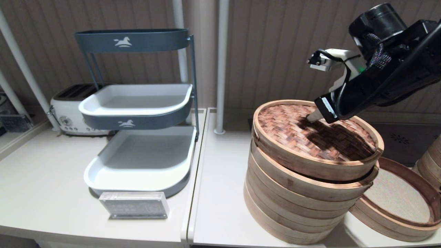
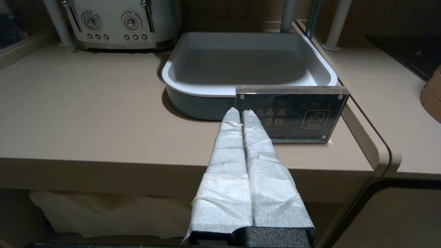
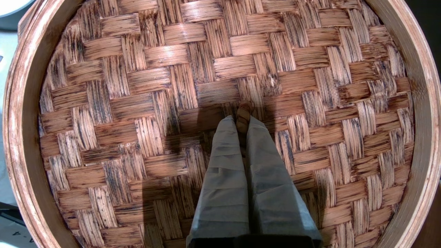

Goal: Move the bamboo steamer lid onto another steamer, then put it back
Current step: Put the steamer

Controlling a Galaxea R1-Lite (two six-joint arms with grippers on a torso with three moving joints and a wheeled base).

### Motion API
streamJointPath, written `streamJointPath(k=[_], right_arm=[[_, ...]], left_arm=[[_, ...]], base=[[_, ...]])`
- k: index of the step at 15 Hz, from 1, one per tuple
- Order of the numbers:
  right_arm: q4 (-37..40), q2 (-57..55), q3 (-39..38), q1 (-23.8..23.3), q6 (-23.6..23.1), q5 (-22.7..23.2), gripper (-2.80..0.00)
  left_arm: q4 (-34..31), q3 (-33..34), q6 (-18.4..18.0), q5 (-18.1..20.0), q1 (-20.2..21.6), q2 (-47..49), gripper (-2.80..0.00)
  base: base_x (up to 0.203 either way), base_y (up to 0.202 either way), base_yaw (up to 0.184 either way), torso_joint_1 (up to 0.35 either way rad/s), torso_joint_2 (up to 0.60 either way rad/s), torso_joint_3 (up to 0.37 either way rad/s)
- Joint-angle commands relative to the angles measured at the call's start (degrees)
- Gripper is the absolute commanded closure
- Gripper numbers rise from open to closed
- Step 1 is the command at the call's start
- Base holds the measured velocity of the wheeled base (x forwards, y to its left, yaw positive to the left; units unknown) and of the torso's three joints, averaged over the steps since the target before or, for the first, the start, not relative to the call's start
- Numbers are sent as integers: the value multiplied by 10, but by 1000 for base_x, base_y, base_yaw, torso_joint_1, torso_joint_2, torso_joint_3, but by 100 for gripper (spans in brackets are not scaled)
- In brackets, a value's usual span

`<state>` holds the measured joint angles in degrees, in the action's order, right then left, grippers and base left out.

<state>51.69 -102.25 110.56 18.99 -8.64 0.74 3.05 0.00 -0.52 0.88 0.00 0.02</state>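
Gripping the loop handle (image 3: 244,116) half hidden between its fingers, right pincer (image 3: 242,121) on bamboo steamer lid (image 1: 303,132).

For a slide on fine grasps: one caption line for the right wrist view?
Right end effector shut on the small loop handle at the centre of the woven bamboo steamer lid.

The bamboo steamer lid (image 1: 310,134) is reddish-brown herringbone weave, pale-rimmed; the tall steamer stack (image 1: 293,203) pale tan; the bench (image 1: 44,179) beige; the tiered rack (image 1: 137,113) slate-blue with white-lipped trays; the toaster (image 1: 69,113) cream.
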Motion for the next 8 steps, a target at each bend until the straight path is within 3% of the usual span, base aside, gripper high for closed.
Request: streamJointPath(k=[1, 8], right_arm=[[0, 1, 0, 3, -1, 0, 0], [2, 8, 0, 3, -2, 0, 0]], left_arm=[[1, 16, 0, 0, 0, 0, 0], [0, 16, 0, 0, 0, 0, 0]], base=[[0, 0, 0, 0, 0, 0], [0, 0, 0, 0, 0, 0]])
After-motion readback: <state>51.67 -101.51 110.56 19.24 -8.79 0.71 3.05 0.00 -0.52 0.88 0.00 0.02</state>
